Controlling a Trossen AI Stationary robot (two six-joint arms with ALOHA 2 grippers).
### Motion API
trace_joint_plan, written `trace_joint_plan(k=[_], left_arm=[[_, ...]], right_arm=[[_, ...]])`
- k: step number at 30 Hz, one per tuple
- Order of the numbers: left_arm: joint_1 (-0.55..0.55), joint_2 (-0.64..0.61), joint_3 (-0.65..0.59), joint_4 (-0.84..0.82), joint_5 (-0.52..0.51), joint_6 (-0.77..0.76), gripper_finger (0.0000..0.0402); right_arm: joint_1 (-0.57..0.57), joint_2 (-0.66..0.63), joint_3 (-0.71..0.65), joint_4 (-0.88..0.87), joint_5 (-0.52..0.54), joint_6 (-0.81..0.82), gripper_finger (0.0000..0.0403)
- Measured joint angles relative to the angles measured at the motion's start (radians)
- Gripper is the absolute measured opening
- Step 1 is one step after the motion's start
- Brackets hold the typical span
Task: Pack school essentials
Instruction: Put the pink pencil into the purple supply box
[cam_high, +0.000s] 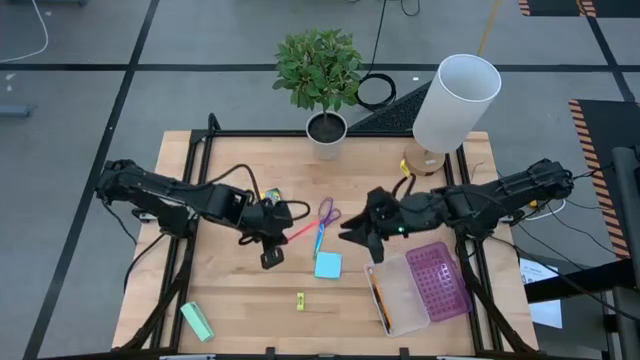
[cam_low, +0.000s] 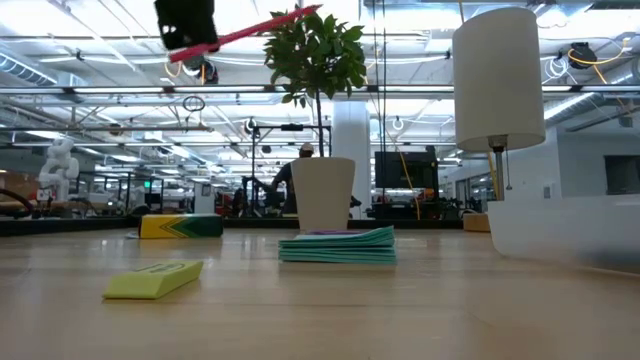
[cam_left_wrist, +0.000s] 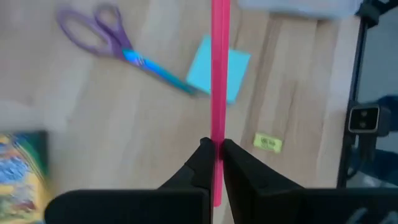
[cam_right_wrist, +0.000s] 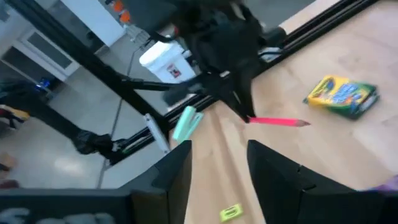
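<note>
My left gripper (cam_high: 272, 238) is shut on a red pencil (cam_high: 300, 232), held high above the table (cam_low: 245, 33). My right gripper (cam_high: 358, 236) hovers open left of the clear case (cam_high: 405, 295), with nothing between its fingers (cam_right_wrist: 219, 167). On the wood lie purple-handled scissors (cam_high: 325, 220), a light-blue sticky-note pad (cam_high: 328, 265), a tiny yellow piece (cam_high: 300, 299) and the crayon box (cam_right_wrist: 342, 96). An orange pencil (cam_high: 378, 297) lies inside the case. I cannot find the black pen in any view. My left gripper pinches the red pencil between its two fingertips (cam_left_wrist: 205, 163) near its blunt end (cam_left_wrist: 216, 155). The pencil runs forward along the fingers, toward the table's right. It is lifted clear of the table, its pointed end (cam_right_wrist: 305, 123) a little higher.
A mint-green block (cam_high: 197, 321) lies at the near left corner. The case's purple lid (cam_high: 440, 280) lies open to the right. A potted plant (cam_high: 322, 80) and a white lamp (cam_high: 455, 100) stand at the far edge. The scissors lie between both grippers.
</note>
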Motion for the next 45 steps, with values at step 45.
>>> trace_joint_plan(k=[45], left_arm=[[0.094, 0.509, 0.890, -0.636, -0.057, 0.234, 0.0024]], right_arm=[[-0.357, -0.019, -0.001, -0.175, -0.437, -0.688, 0.0235]])
